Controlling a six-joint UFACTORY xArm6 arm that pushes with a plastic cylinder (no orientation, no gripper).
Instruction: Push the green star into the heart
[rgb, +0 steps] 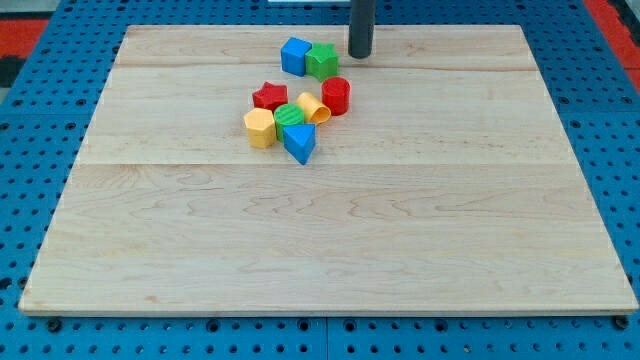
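Note:
The green star (322, 61) sits near the view's top, touching a blue cube (295, 56) on its left. My tip (360, 55) rests on the board just to the right of the green star, a small gap away. The yellow heart (314, 108) lies below the star, in a cluster, between a red cylinder (336, 96) on its right and a green block (291, 116) on its left.
The cluster also holds a red star (269, 97), a yellow hexagonal block (260, 128) and a blue triangular block (299, 142). The wooden board (330, 240) lies on a blue perforated table (30, 150).

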